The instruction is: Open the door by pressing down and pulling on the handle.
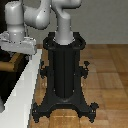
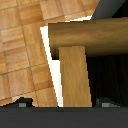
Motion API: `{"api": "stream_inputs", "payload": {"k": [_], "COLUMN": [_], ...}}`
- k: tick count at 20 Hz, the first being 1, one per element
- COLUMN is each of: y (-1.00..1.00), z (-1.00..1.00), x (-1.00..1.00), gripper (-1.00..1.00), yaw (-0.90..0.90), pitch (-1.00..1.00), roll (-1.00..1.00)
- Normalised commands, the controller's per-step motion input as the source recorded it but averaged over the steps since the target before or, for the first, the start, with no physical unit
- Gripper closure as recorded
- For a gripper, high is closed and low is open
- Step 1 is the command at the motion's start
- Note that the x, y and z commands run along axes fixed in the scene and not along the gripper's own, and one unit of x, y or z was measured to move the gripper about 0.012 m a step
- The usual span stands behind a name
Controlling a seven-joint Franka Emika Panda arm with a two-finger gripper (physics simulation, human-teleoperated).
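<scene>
Hovering directly over the handle (image 2: 87, 32), the end effector (image 1: 19, 44) sits at the exterior view's left, placed to press down; whether its jaws are parted I cannot tell. The handle juts from the door (image 1: 7, 82), whose white frame (image 1: 25, 87) edges it.

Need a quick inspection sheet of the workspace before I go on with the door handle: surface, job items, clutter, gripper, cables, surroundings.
Surface: wooden parquet floor.
Door: dark panel with white frame, at the exterior view's left.
Handle: brass-brown lever, close beneath the wrist camera.
Clutter: nothing seen.
Gripper: gripper by the handle; fingertips barely in view, open or shut cannot be told.
Cables: nothing seen.
Surroundings: black pedestal, grey wall.
</scene>
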Motion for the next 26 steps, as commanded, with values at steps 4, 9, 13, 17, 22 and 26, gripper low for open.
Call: {"api": "stream_inputs", "payload": {"k": [4,9,13,17,22,26], "y": [0.00,0.00,0.00,0.00,0.00,0.00], "z": [0.00,0.00,0.00,0.00,-0.60,-0.75], "x": [0.00,0.00,0.00,0.00,0.00,0.00], "gripper": [-1.00,1.00,1.00,1.00,1.00,1.00], "yaw": [0.00,0.00,0.00,0.00,0.00,0.00], "pitch": [0.00,0.00,0.00,0.00,-0.09,-0.11], "roll": [0.00,0.00,0.00,0.00,0.00,0.00]}}
